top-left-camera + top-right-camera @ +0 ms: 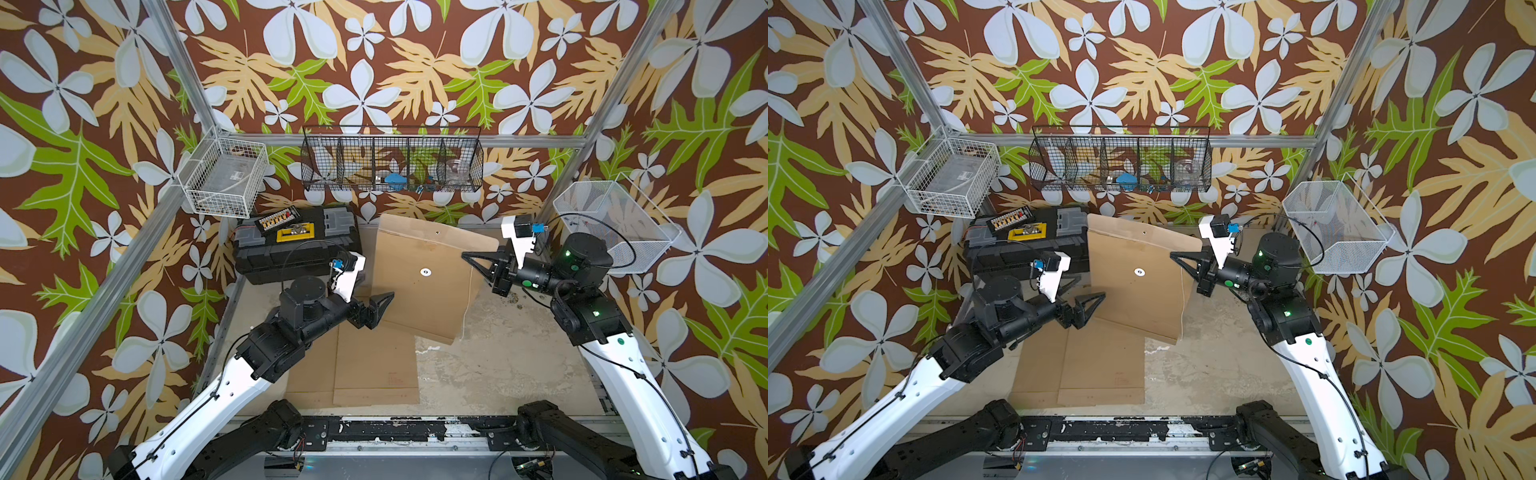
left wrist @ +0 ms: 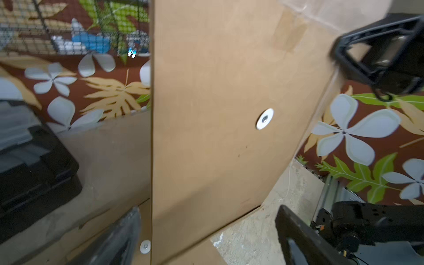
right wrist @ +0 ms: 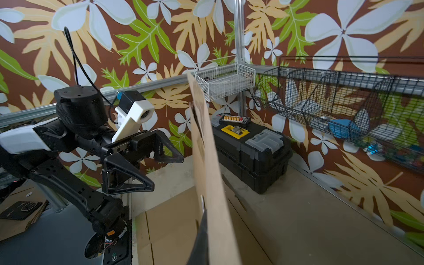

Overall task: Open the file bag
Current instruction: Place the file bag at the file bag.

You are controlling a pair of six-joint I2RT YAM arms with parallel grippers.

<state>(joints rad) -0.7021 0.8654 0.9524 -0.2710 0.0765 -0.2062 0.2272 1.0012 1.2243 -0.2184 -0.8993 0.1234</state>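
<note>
Right jaws are pressed together on the right-hand edge of the file bag [image 1: 424, 291], pinching the paper just below its flap [image 1: 436, 230]. That grip is what holds the bag up off the table [image 1: 519, 365] at a tilt, mid-workspace between our two arms. Left jaws are spread wide and gripping nothing, just beside the bag's lower left edge; in the left wrist view that edge runs right up the gap between them. The flap sticks straight out instead of folding over the white round button [image 1: 425, 272] on the bag's face, and a thin string [image 1: 468, 307] dangles along the right side. Under the bag we've got a couple more brown envelopes [image 1: 374, 365] lying flat on the table, and a black toolbox [image 1: 291, 249] sits at the back left.
</note>
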